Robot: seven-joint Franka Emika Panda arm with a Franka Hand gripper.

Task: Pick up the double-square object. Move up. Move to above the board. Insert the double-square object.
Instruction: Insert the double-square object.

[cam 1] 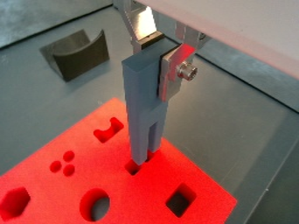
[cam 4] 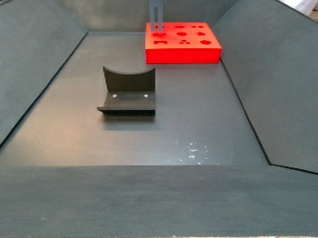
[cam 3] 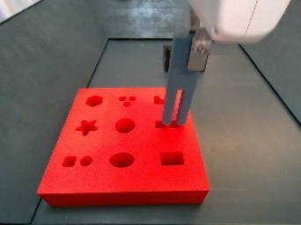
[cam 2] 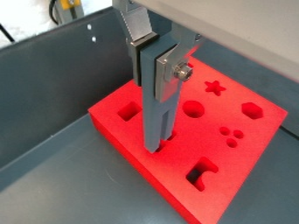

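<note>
My gripper [cam 1: 156, 59] is shut on the double-square object [cam 1: 146, 105], a tall blue-grey post held upright near its top between the silver fingers. It also shows in a wrist view [cam 2: 158, 101] and a side view [cam 3: 180, 88]. Its two square prongs reach down to the red board [cam 1: 140, 197] and their tips stand at the paired square holes near the board's edge [cam 3: 173, 123], not yet entering. The board [cam 3: 100, 145] lies flat with star, circle, hexagon and square holes. In a side view the board [cam 4: 187, 54] is at the far end, with the post [cam 4: 156, 14] above it.
The dark fixture [cam 4: 126, 93] stands on the grey floor in the middle of the bin, well apart from the board; it also shows in a wrist view [cam 1: 76, 54]. Sloped grey walls [cam 4: 50, 84] enclose the floor on all sides.
</note>
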